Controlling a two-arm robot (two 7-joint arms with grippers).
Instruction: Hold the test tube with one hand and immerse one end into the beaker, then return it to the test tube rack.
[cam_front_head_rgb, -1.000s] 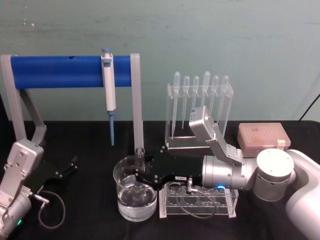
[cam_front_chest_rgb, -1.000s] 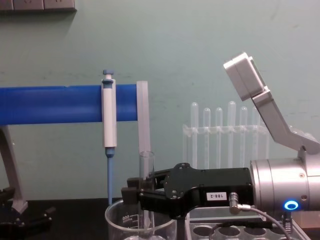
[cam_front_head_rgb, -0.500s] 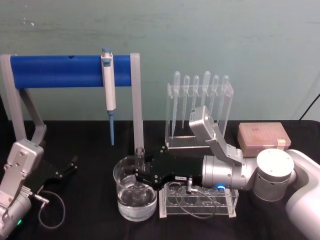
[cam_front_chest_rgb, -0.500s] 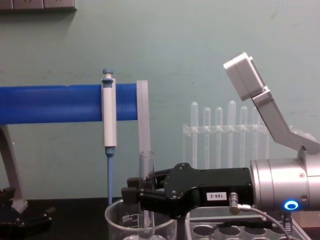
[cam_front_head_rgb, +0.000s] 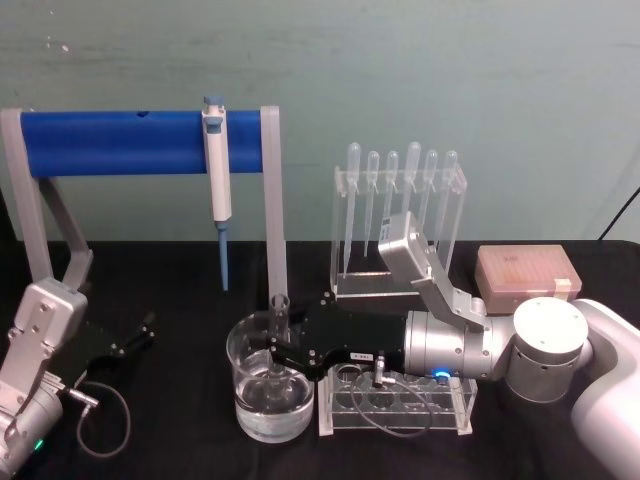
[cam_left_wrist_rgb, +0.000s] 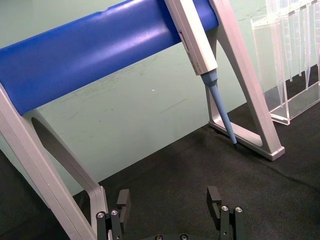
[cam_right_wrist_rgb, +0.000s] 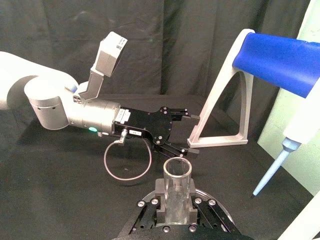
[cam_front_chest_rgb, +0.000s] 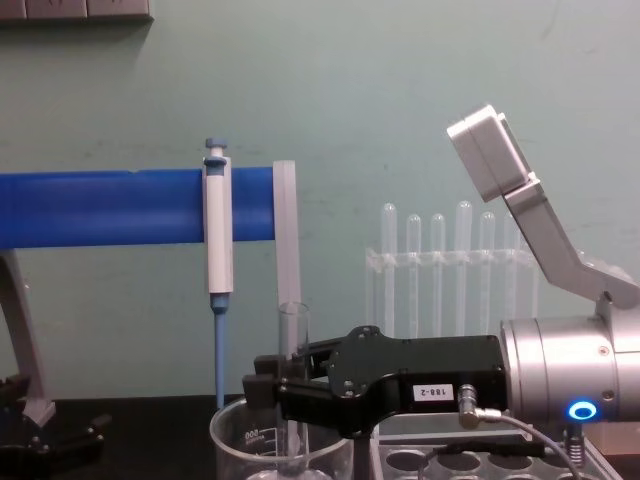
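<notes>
As the tube (cam_front_chest_rgb: 291, 335) needed one end dipped, right gripper (cam_front_chest_rgb: 266, 380) was clamped on its mid-length, keeping it upright | tube's lower end sat inside beaker (cam_front_chest_rgb: 245, 440), rim above | rack (cam_front_head_rgb: 400, 412) just beside beaker, handy for the return | left gripper (cam_left_wrist_rgb: 169, 212) parked far left, jaws apart, empty

Chest view's edge crops beaker (cam_front_chest_rgb: 238, 442) and test tube (cam_front_chest_rgb: 290, 330).

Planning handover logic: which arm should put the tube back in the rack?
Right. The right gripper grips the test tube upright in the beaker, beside the rack; the left gripper sits open, far left.
</notes>
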